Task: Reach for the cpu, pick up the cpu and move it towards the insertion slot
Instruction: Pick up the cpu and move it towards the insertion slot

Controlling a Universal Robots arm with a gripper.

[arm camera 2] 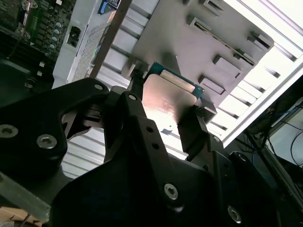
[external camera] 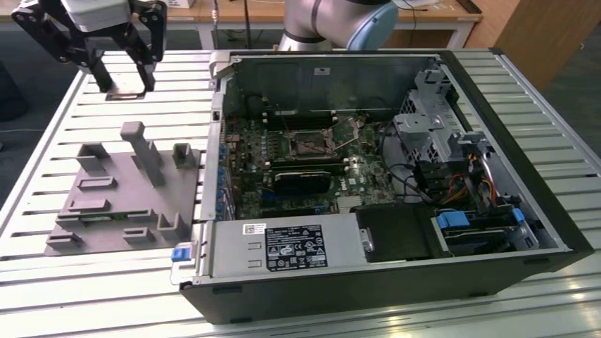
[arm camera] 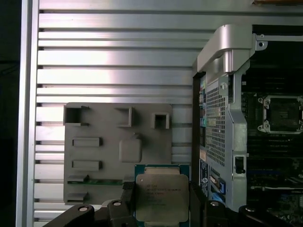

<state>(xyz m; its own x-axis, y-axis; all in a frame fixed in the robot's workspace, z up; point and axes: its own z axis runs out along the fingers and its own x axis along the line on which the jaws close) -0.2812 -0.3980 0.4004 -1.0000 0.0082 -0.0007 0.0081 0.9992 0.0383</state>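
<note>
I have the gripper (arm camera: 161,208) clamped on the cpu (arm camera: 161,197), its fingers pressed against two opposite edges of the chip in both wrist views, and the chip is lifted clear above the grey fixture (arm camera: 99,151) on the slatted table (arm camera: 113,71). In the exterior view the gripper (external camera: 125,90) hangs over the table at that view's left, well apart from the insertion slot (external camera: 307,143) on the motherboard inside the open computer case (external camera: 526,211); I can't really make out the chip from there.

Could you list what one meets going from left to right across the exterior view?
Gripper → grey fixture → insertion slot → drive cage → orange cables
</note>
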